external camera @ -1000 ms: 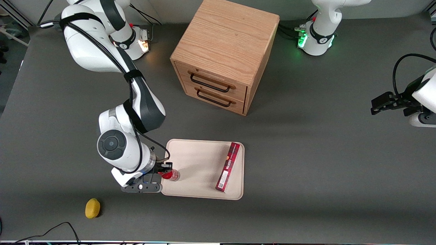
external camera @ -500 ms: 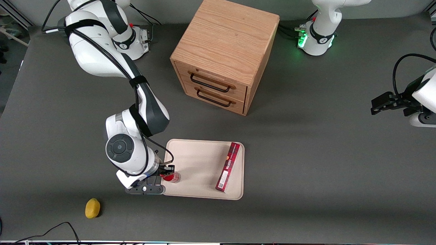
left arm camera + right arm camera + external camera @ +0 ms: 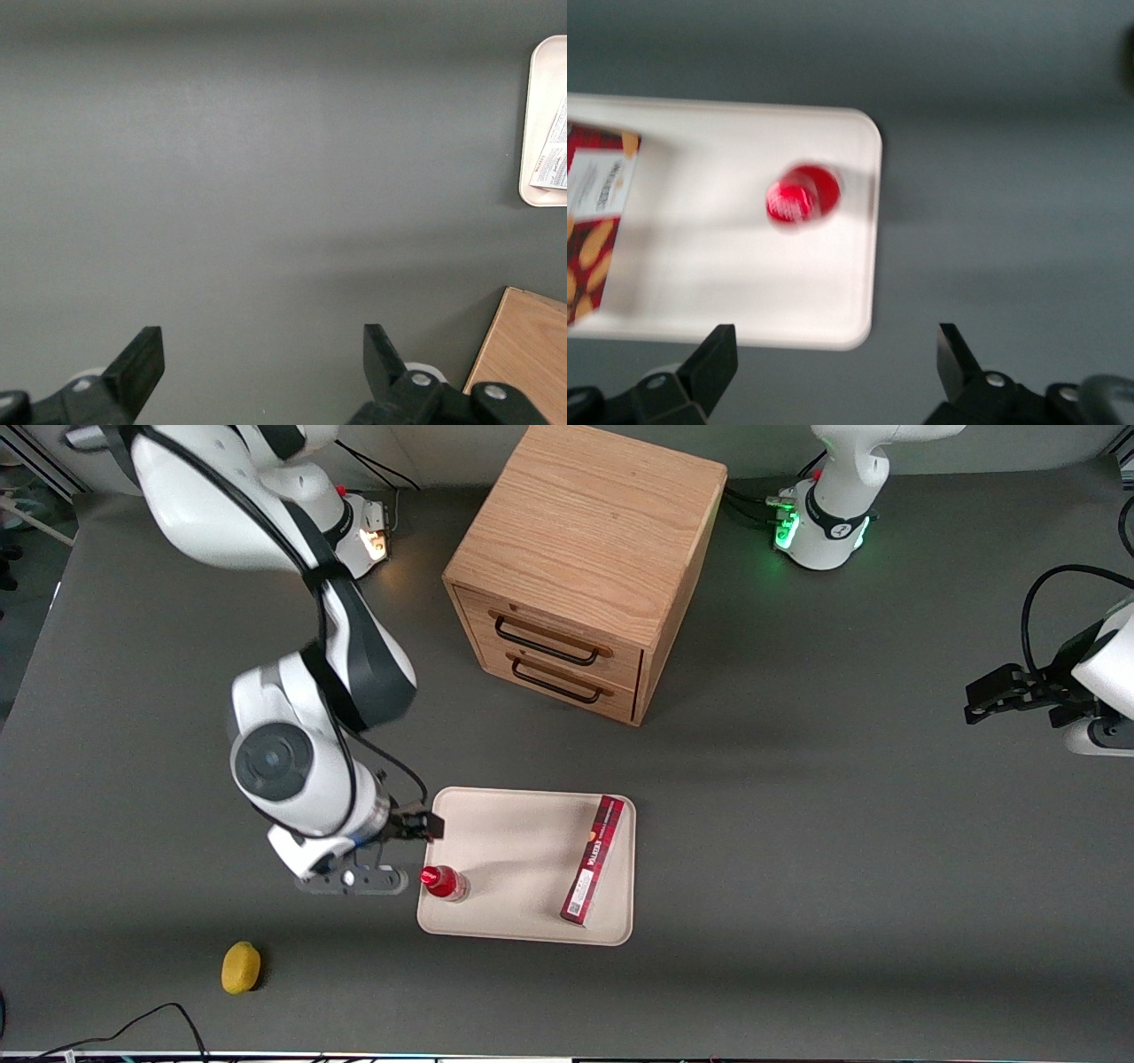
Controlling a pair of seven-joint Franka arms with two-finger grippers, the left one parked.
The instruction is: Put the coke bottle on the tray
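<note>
End effector [image 3: 409, 850] hangs with fingers spread and empty, raised above the tray's [image 3: 523, 841] edge toward the working arm's end of the worktop. Below it and slightly nearer the front camera, the bottle [image 3: 443, 883] stands free on the tray, upright, long axis vertical, cap up.

right arm bent at elbow, wrist pointing down, end effector [image 3: 423, 825] raised, fingers [image 3: 713, 359] spread, empty
</note>
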